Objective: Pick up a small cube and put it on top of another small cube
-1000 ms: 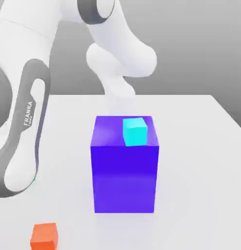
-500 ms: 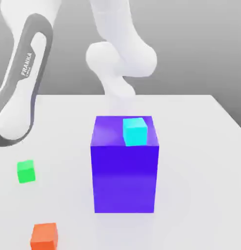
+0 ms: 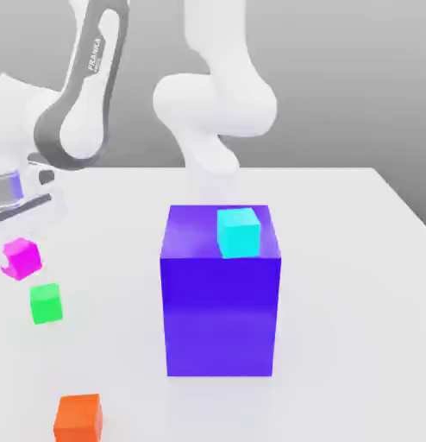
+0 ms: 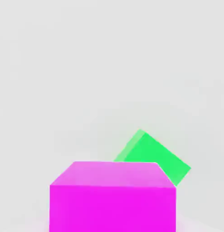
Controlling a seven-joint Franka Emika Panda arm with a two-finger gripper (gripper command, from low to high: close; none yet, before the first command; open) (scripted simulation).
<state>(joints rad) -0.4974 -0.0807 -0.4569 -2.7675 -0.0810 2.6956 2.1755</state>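
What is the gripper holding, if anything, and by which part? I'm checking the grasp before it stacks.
The magenta cube, apparently by its sides; the pictures don't show exactly where the gripper grips it.

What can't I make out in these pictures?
- Bright orange cube: its base, cut off by the exterior view's bottom edge.
- Bright magenta cube: its lower part, cut off by the hand view's edge.
- Small green cube: one corner, hidden behind the magenta cube in the hand view.
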